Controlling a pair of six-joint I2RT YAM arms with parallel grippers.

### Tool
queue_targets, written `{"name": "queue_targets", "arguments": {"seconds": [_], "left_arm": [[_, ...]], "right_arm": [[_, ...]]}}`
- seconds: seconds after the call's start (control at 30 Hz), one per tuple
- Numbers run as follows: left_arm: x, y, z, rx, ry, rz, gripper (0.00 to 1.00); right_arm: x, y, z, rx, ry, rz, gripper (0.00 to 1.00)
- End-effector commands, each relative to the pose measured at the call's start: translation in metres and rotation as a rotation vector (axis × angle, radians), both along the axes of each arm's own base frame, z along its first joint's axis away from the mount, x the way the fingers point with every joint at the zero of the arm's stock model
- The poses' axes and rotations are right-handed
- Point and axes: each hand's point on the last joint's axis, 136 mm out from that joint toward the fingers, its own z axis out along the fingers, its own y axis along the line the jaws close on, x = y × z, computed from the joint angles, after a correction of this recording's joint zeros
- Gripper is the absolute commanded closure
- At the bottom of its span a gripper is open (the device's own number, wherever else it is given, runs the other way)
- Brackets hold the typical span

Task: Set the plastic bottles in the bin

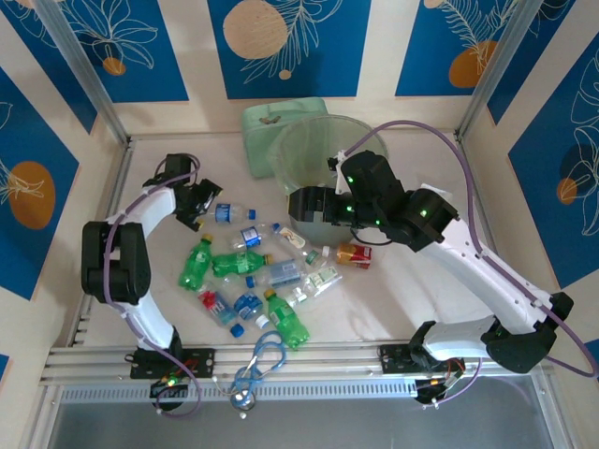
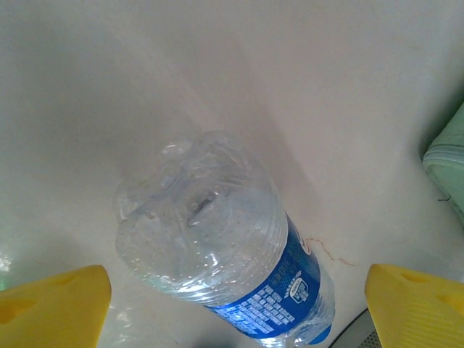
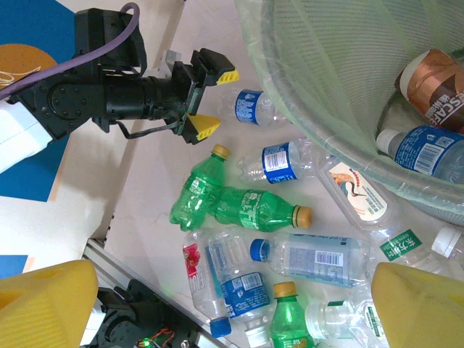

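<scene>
Pale tabletop (image 1: pixel 402 299) carried plastic bottles (image 1: pixel 245 265) at centre frame, the bin (image 1: pixel 299 150) above them. Both the left gripper (image 3: pixel 210 101) and the right gripper (image 3: pixel 232 304) gaped wide, empty.

Brown-labelled bottle (image 3: pixel 433 81) in the bin (image 3: pixel 326 72) reads partly "ESCAF"; other labels illegible

- Left gripper (image 3: pixel 215 101): jaws wide apart, gripping nothing; left arm folded sharply at its elbow.
- Right gripper (image 3: pixel 233 297): jaws wide apart; right arm reaches forward, wrist turned toward its partner.
</scene>
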Motion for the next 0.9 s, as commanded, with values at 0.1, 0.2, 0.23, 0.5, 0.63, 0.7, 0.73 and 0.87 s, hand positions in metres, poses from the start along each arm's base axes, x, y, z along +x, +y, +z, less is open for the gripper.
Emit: {"name": "queue_targets", "arguments": {"seconds": [0.1,0.2,0.23,0.5,0.63,0.7,0.73,0.87], "left_arm": [[0.011,-0.009,-0.008,0.002,0.026,0.011,0.1],[0.012,-0.008,-0.013,0.021,0.046,0.014,0.1],[0.013,-0.008,-0.014,0.023,0.052,0.015,0.1],[0.024,-0.007,-0.026,0.059,0.091,0.009,0.12],[0.029,-0.006,-0.032,0.08,0.11,0.001,0.17],[0.03,-0.007,-0.035,0.085,0.121,-0.005,0.18],[0.031,-0.007,-0.037,0.09,0.127,-0.009,0.18],[0.031,-0.009,-0.042,0.111,0.145,-0.026,0.21]], "right_arm": [[0.005,-0.001,-0.002,-0.001,0.004,-0.024,0.03],[0.006,-0.004,-0.005,-0.007,0.01,-0.028,0.03],[0.006,-0.005,-0.006,-0.01,0.012,-0.03,0.03],[0.014,-0.01,-0.015,-0.007,0.032,-0.049,0.03],[0.016,-0.012,-0.019,-0.01,0.04,-0.053,0.03],[0.018,-0.013,-0.021,-0.008,0.043,-0.057,0.03],[0.018,-0.014,-0.021,-0.009,0.044,-0.058,0.03],[0.019,-0.018,-0.022,-0.012,0.045,-0.065,0.03]]}}
